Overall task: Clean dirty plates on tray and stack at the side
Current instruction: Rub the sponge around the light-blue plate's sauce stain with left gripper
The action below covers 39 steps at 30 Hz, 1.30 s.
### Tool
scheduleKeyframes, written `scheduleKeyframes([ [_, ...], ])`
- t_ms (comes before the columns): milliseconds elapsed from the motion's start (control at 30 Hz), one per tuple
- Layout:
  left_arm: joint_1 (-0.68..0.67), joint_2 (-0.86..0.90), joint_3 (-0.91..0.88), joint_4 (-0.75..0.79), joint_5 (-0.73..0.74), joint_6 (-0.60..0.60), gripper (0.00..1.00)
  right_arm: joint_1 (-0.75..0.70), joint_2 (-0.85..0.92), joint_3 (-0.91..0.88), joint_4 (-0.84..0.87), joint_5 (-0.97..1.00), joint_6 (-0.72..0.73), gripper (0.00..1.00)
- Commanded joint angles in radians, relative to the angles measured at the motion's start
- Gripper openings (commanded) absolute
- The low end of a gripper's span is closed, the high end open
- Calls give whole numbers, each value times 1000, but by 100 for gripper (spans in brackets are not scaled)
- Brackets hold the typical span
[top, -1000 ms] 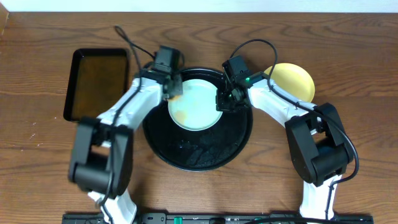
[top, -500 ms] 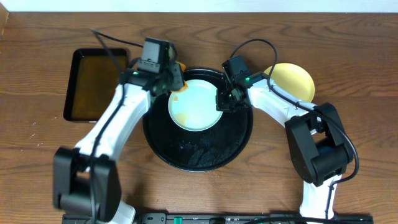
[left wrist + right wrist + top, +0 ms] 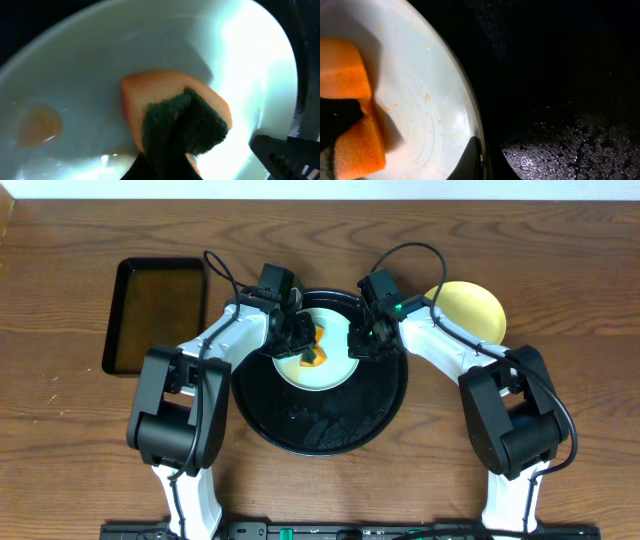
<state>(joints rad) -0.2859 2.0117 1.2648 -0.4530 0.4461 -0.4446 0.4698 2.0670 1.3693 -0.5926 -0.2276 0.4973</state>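
A pale mint plate [image 3: 325, 330] lies in the round black tray [image 3: 320, 425], in its upper half. My left gripper [image 3: 302, 343] is shut on an orange sponge with a green scrub side [image 3: 313, 358], and the sponge presses on the plate's middle. The left wrist view shows the sponge [image 3: 182, 122] on the plate [image 3: 100, 75], with an orange-brown smear [image 3: 40, 125] left of it. My right gripper [image 3: 357, 342] is shut on the plate's right rim; one fingertip [image 3: 472, 160] lies over the rim [image 3: 465, 110]. A pale yellow plate [image 3: 472, 310] sits on the table, right of the tray.
A rectangular black tray with a brownish inside [image 3: 160, 315] lies at the far left. The round tray's floor [image 3: 570, 130] is wet and speckled. Cables arc over the tray's back edge. Both arms reach in from the front.
My left gripper swung up and left off the plate with the sponge, then came back down onto the plate's middle. The right gripper has stayed on the rim.
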Motion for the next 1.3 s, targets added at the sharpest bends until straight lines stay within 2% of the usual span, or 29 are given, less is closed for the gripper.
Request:
scheduleKeyframes([
  [0,-5,57,-5,-9,41,-13,8,-13,43,-26,-21,97,-5,1],
  [367,-4,40,-4,-34,-417,-12,7,-13,43,-26,-24,97,-5,1],
  [600,-4,19,-1,-35,-695,46,8,-13,43,-26,-24,97,-5,1],
  [700,-4,19,3,-35,-753,90,8,-13,43,-26,-24,97,-5,1],
  [833,-4,8,11,-43,-760,134,7,-13,43,-26,-24,97,-5,1],
  [1000,-5,-68,12,-43,-856,135,7,-13,43,-26,-24,97,-5,1],
  [1267,-6,-248,12,-78,-831,118,7,-13,43,-26,-24,97,-5,1],
])
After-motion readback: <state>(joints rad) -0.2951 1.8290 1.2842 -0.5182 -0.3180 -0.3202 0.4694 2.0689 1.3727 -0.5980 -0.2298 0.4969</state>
